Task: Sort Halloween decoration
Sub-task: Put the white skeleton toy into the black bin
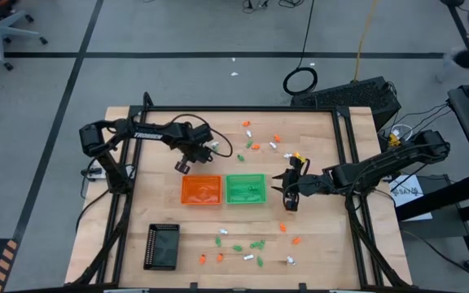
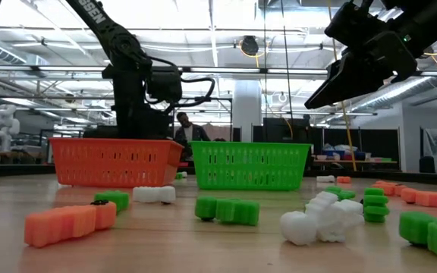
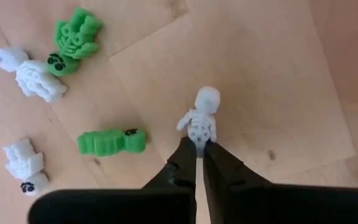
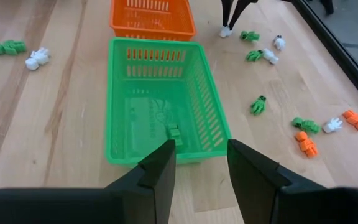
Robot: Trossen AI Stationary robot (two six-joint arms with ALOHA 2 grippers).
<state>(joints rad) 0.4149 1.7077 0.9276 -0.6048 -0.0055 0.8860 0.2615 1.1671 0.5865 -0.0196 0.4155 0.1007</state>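
The left hand (image 3: pixel 199 163) is down at the bench (image 1: pixel 316 244) beside the orange basket (image 1: pixel 201 190), on the side toward the bench's far edge; its fingers are pinched narrow on the legs of a white skeleton figure (image 3: pixel 202 118), which lies on the wood; near it lie a green skeleton (image 3: pixel 111 141), a second green one (image 3: pixel 74 41) and two white ones (image 3: pixel 33 78), (image 3: pixel 25 165); white lettering runs along the left arm (image 1: pixel 149 133), small but readable in the high view, and only part of it shows in the low view.

The right hand (image 4: pixel 201 163) hovers above the bench just beside the green basket (image 4: pixel 160 99), on the side toward the bench's right edge, its fingers partly open and holding nothing; one green trinket (image 4: pixel 174 133) lies inside that basket.

The two baskets stand side by side at mid-bench; a black rectangular tray (image 1: pixel 161 246) sits toward the near left corner.

The remaining orange, green and white trinkets lie in two scatters: one near the far edge (image 1: pixel 260 140), one along the near edge (image 1: pixel 247 247).
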